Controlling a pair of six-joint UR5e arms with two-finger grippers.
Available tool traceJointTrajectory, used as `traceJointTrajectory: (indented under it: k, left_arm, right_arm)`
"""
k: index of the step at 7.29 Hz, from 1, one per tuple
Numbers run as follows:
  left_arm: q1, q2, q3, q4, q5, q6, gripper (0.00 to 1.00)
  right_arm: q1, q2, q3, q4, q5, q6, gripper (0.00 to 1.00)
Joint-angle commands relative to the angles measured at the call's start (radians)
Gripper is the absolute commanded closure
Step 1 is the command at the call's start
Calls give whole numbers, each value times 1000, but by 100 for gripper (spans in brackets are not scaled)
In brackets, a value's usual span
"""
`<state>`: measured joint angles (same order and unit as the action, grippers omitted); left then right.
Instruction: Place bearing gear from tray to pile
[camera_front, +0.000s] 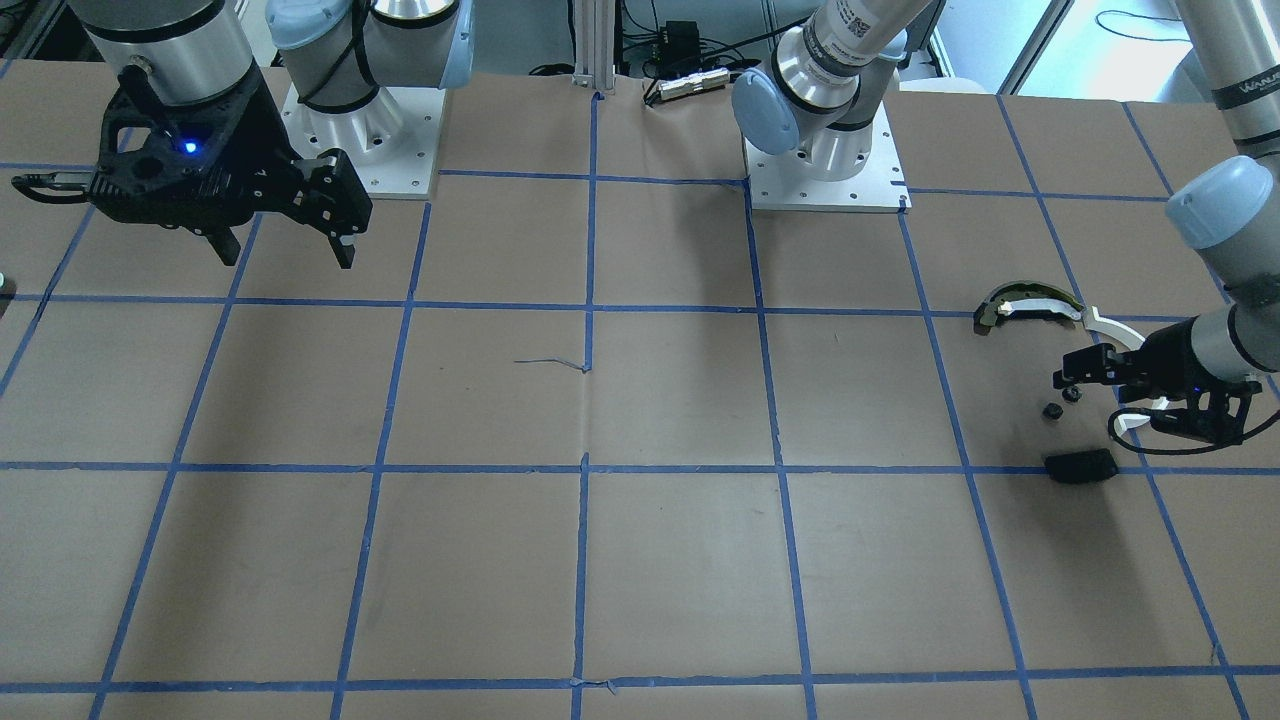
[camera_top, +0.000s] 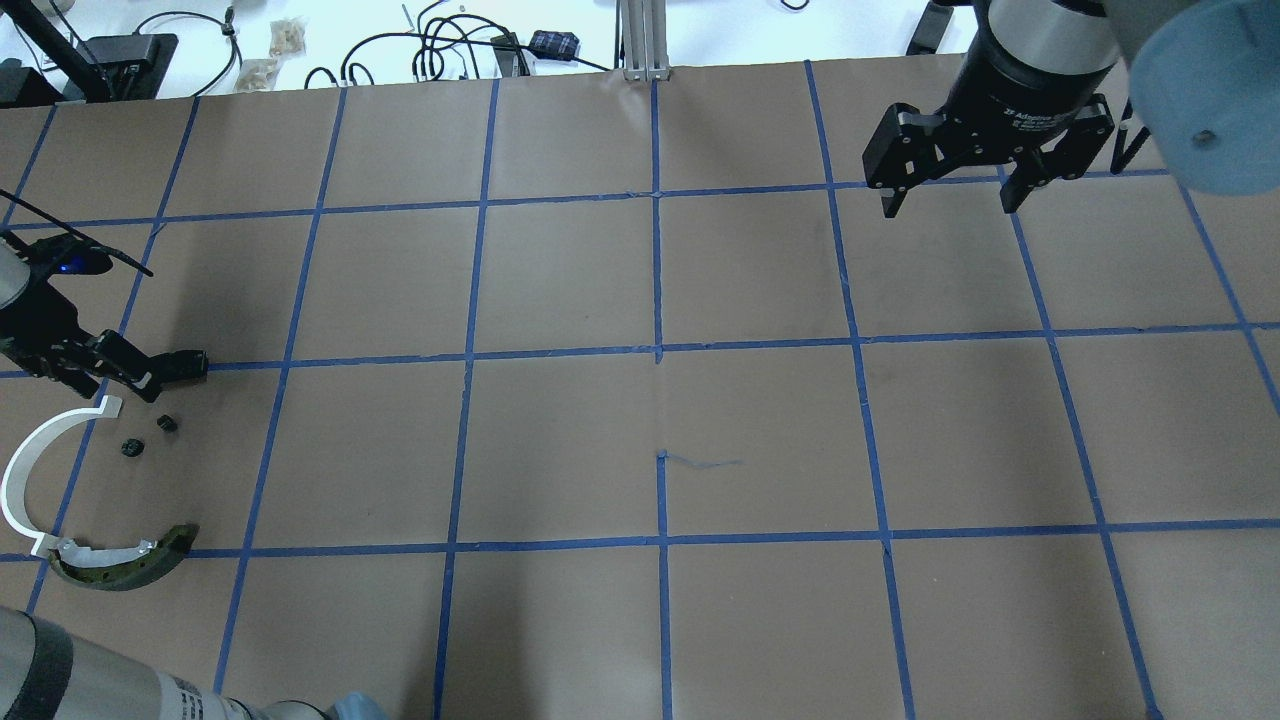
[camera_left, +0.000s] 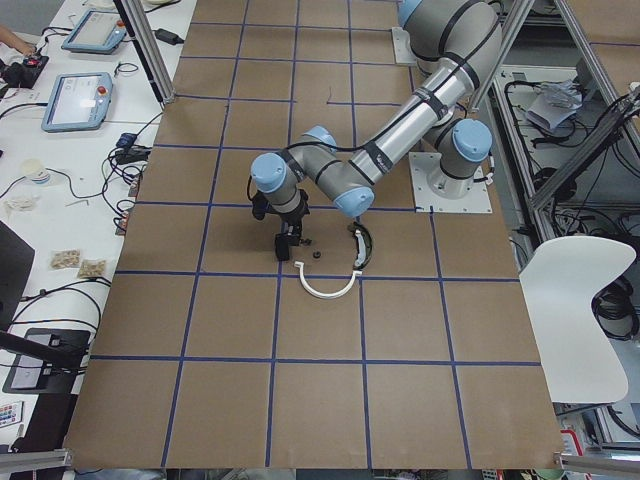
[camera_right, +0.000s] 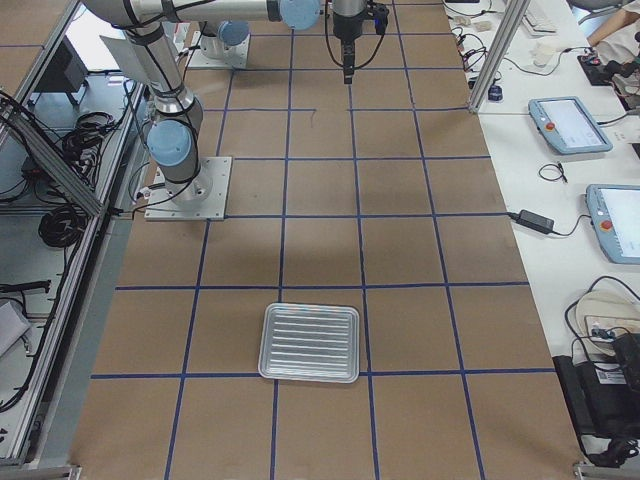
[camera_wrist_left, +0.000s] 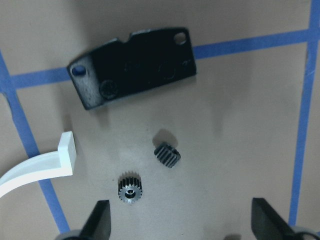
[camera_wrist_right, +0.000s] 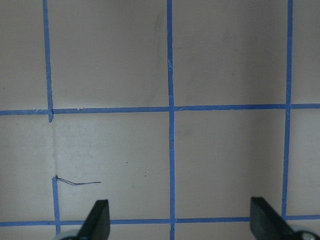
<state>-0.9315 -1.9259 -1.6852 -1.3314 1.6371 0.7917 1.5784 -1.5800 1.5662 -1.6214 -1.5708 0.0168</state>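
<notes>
Two small black bearing gears lie on the table in the pile; in the left wrist view one lies flat (camera_wrist_left: 130, 187) and one on its side (camera_wrist_left: 166, 155). Beside them are a flat black plate (camera_wrist_left: 132, 67), a white half-ring arc (camera_wrist_left: 35, 170) and a dark curved piece with olive and white edges (camera_front: 1020, 300). My left gripper (camera_wrist_left: 182, 225) hovers over the gears, open and empty. My right gripper (camera_top: 945, 195) is open and empty, raised over bare table at the far side. The metal tray (camera_right: 310, 343) shows only in the exterior right view and looks empty.
Brown paper with a blue tape grid covers the table (camera_top: 660, 400). The two arm bases (camera_front: 825, 160) stand on white plates at the robot's edge. Cables and boxes (camera_top: 450, 50) lie beyond the far edge.
</notes>
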Motion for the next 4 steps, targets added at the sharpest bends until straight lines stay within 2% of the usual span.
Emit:
traceJointTrajectory:
  k: [1, 4]
  left_arm:
    - [-106, 56, 129, -148, -2, -148, 0]
    - [-274, 177, 156, -166, -19, -297, 0]
  right_arm:
    - [0, 0, 0, 0, 0, 0, 0]
    - [0, 0, 0, 0, 0, 0, 0]
